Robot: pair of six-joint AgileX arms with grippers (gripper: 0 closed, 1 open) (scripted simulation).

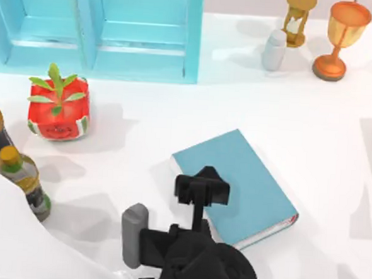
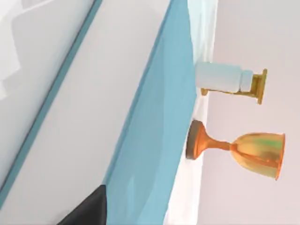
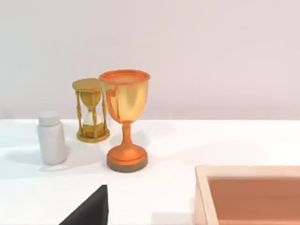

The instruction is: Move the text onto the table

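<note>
Now | left claw [image 1: 199, 186] over text [image 1: 246, 181] on table [image 1: 336, 155] | grip state: cannot tell

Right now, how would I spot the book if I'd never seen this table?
Start at the light-blue cabinet at the table's back left, then come forward toward the middle. The book lies flat there, teal-blue, the left gripper over its near corner. It's the one flat thing; everything else stands.

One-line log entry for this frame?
left gripper: over book near edge | book: flat on table | fingers: unclear | right arm: parked well short of goblet
</note>
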